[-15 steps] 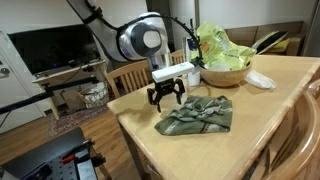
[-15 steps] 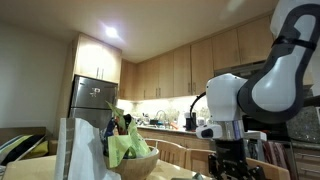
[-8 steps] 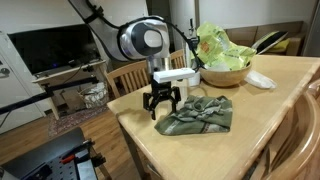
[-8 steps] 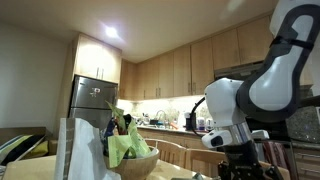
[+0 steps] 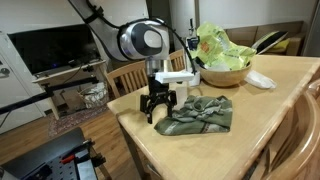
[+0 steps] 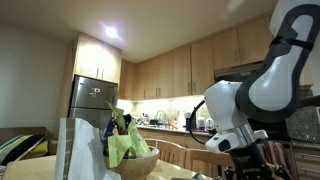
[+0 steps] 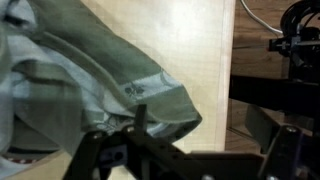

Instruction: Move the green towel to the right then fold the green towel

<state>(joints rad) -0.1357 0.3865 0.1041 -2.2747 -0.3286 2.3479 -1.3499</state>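
The green towel [image 5: 198, 115] lies crumpled on the wooden table [image 5: 270, 110], near its corner. My gripper [image 5: 160, 110] is open and hangs low over the towel's end nearest that corner, fingers pointing down. In the wrist view the towel [image 7: 80, 80] fills the upper left. Its rounded edge lies between my spread fingers [image 7: 190, 152], close to the table edge [image 7: 228, 60]. Nothing is held. In an exterior view only a small bit of the towel shows, beside my arm.
A wooden bowl of green plastic packaging [image 5: 222, 62] stands behind the towel, also seen in an exterior view [image 6: 130, 158]. A white object [image 5: 260, 80] lies beside the bowl. A wooden chair [image 5: 125, 78] stands at the table's far side. Floor lies beyond the table edge.
My gripper has shifted slightly toward the table corner, ending over the towel's end. The towel has not moved.
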